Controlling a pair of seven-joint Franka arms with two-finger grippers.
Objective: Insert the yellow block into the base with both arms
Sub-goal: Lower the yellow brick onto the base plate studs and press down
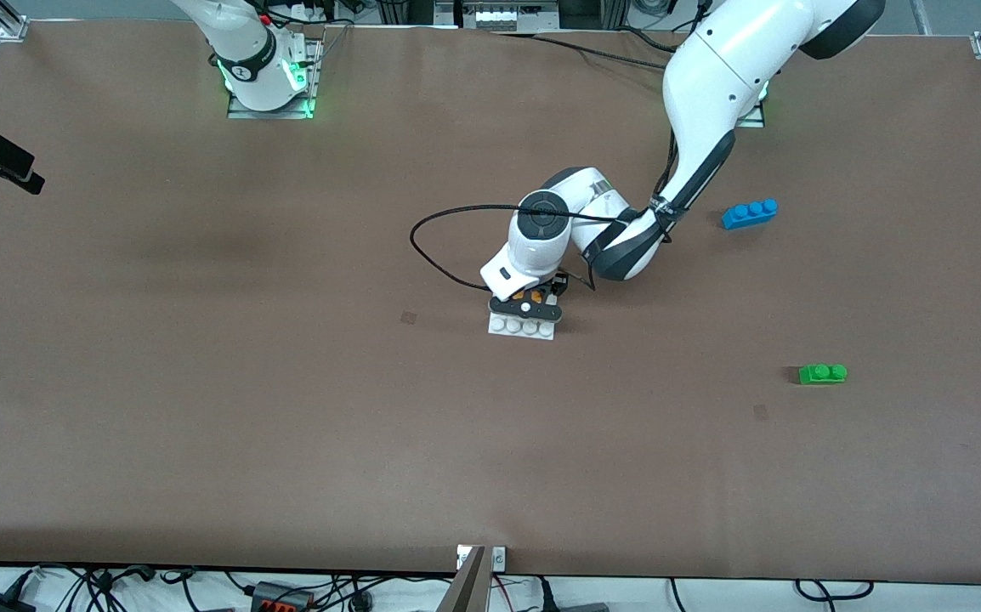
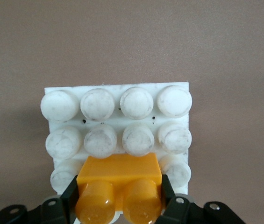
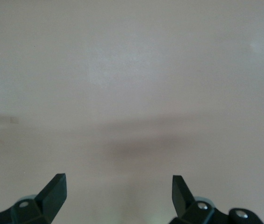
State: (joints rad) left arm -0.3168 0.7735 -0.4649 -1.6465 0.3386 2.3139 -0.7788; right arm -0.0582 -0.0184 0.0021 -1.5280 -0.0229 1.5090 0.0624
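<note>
Yellow block (image 2: pixel 118 186) sits pinched in the left hand (image 2: pixel 120 205) directly over the base (image 2: pixel 117 116) studs for pressing in; right hand (image 3: pixel 118 191) waits spread over bare bench (image 1: pixel 201 340).

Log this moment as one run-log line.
left gripper: shut on yellow block, over base | right gripper: open, waiting above bare table | blue brick, green brick: untouched

The base (image 1: pixel 524 326) lies mid-bench (image 1: pixel 201 382), the yellow block (image 2: pixel 119 186) on it. Two other bricks lie toward the left arm's end, one (image 1: pixel 823 374) nearer the front camera than the other (image 1: pixel 749 213).
</note>
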